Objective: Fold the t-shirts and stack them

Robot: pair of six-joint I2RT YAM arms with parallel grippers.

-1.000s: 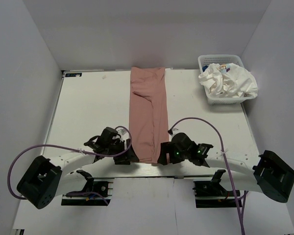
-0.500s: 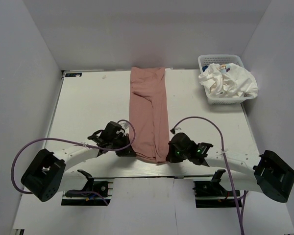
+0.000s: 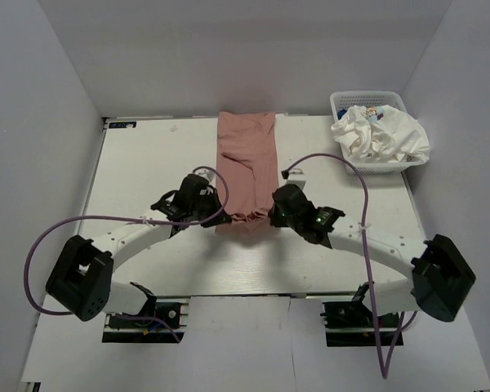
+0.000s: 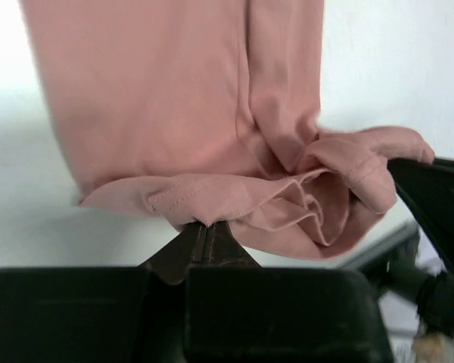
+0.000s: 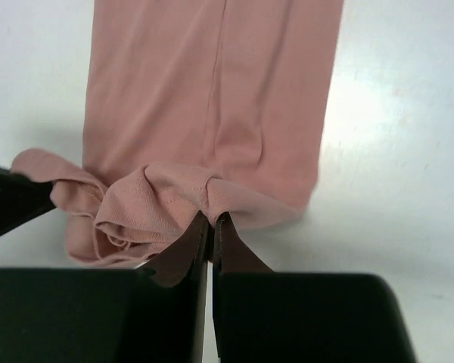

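T-shirt hem [image 3: 243, 219] moved forward, gripped by end effectors [image 4: 204, 229] [image 5: 211, 221].

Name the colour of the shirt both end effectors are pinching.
The t-shirt is dusty pink, plain where visible. It shows best in the right wrist view.
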